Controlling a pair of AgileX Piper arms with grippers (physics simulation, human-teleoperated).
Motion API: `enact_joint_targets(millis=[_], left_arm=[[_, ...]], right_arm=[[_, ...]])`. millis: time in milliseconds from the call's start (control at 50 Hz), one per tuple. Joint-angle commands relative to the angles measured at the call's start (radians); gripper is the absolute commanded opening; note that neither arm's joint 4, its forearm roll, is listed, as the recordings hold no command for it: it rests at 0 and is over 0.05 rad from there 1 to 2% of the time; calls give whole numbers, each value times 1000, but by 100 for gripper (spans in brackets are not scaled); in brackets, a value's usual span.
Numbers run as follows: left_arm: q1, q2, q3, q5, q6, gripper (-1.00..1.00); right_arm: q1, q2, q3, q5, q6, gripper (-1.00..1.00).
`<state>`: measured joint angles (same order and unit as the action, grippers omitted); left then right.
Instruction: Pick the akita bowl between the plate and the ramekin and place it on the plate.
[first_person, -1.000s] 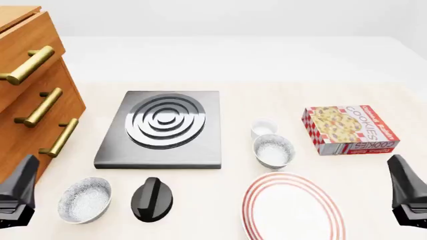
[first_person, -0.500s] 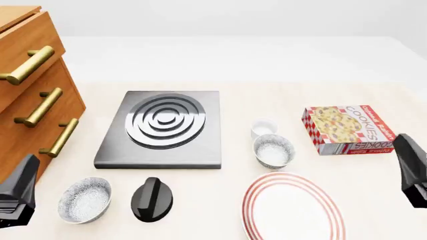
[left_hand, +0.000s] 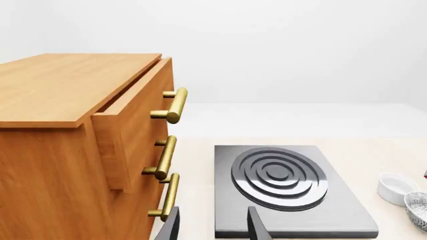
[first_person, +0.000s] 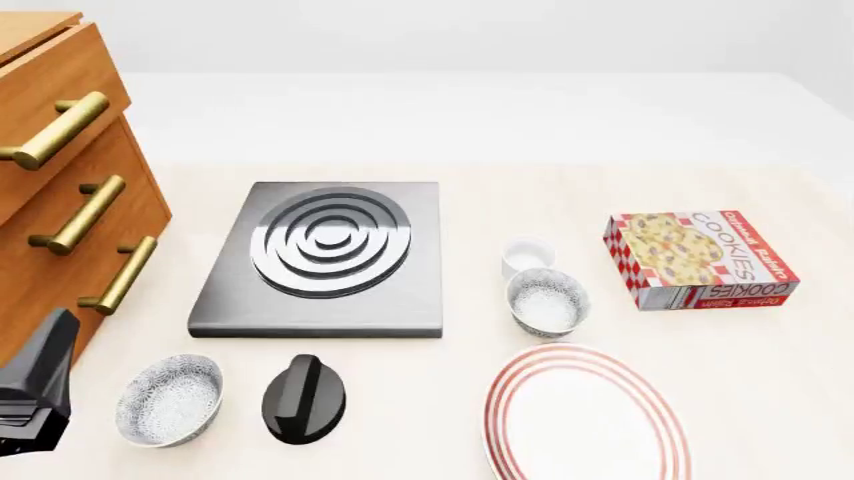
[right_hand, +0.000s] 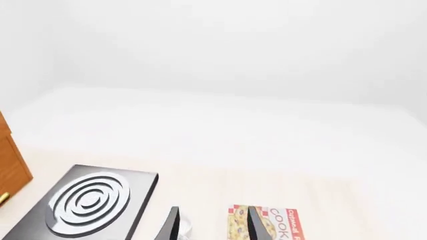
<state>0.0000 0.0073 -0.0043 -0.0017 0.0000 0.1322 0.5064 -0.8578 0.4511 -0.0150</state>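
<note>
Bowl (first_person: 546, 302) between ramekin (first_person: 527, 256) and plate (first_person: 586, 415); left hand (left_hand: 212, 229) and right hand (right_hand: 211, 224) spread, empty.

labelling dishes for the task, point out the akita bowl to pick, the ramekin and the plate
akita bowl (first_person: 546, 302), front view, speckled inside
ramekin (first_person: 527, 256), front view, white hollow
plate (first_person: 507, 395), front view, left red-ringed rim

A pale beige table (first_person: 747, 340) fills the foreground, its far part turning to a plain white surface that meets a blank white wall (first_person: 441, 35) — no seams or windows show. At the left stands a wooden chest of drawers (first_person: 54, 190) with brass bar handles (first_person: 80, 215). The light is soft and even — shadows are faint.
</note>
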Motion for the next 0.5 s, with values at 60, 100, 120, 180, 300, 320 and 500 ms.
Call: enact_joint_targets(millis=[60, 100, 120, 180, 300, 320, 500], left_arm=[[0, 0, 0, 0, 0, 100], [0, 0, 0, 0, 0, 100], [0, 0, 0, 0, 0, 100], [0, 0, 0, 0, 0, 100], [0, 0, 0, 0, 0, 100], [0, 0, 0, 0, 0, 100], [0, 0, 0, 0, 0, 100]], right_arm=[[4, 237, -277, 205, 16, 100], [6, 270, -301, 232, 40, 100], [3, 284, -310, 241, 28, 100], [-19, 329, -327, 259, 7, 100], [-17, 397, -372, 281, 19, 100], [-15, 408, -376, 289, 16, 100], [-14, 455, -444, 360, 29, 100]])
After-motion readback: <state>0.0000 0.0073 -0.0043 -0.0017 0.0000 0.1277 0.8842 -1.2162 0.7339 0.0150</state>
